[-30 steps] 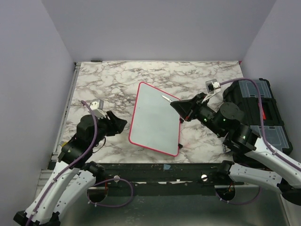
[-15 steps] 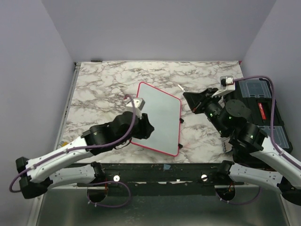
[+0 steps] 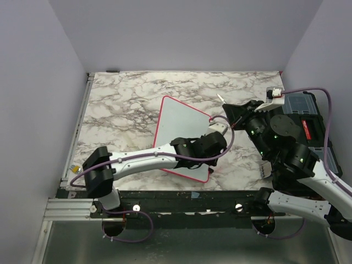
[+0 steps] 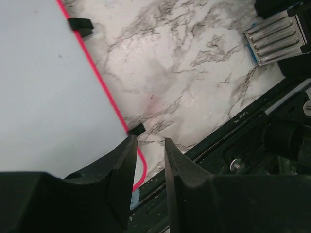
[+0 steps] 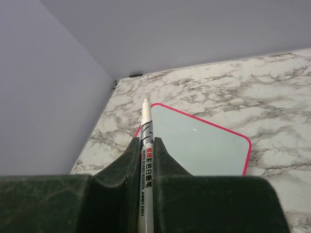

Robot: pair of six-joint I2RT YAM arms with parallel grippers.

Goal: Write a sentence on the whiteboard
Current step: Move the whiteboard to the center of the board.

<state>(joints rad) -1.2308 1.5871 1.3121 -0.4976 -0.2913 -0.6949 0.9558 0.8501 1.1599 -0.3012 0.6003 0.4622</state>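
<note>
We judge the writing as not yet begun. The whiteboard (image 3: 181, 124) lies flat in the middle of the desk (image 3: 126, 99), turned askew, with its near right corner close to the desk's near edge. In all three views its white face looks blank apart from a tiny speck. We find no letter of the sentence on it, though faint strokes could escape us at this size.

The right gripper (image 5: 146, 145) is clenched on a marker (image 5: 147, 124), which stands out ahead of the fingers with its tip raised. In the top view it hangs beyond the board's far right corner, toward the desk's right edge, and touches nothing.

The left gripper (image 4: 147, 155) reaches across to the board's near right corner. Its jaws stand a little apart, with the red frame showing in the gap and a black clip (image 4: 136, 129) just ahead. It holds nothing that we can see, and we cannot tell whether it presses on the board.

What is done, then, is the marker in hand and one arm reaching to the board's near right corner. What is left is nearly everything: bring the tip down onto the white face and write the whole sentence.
</note>
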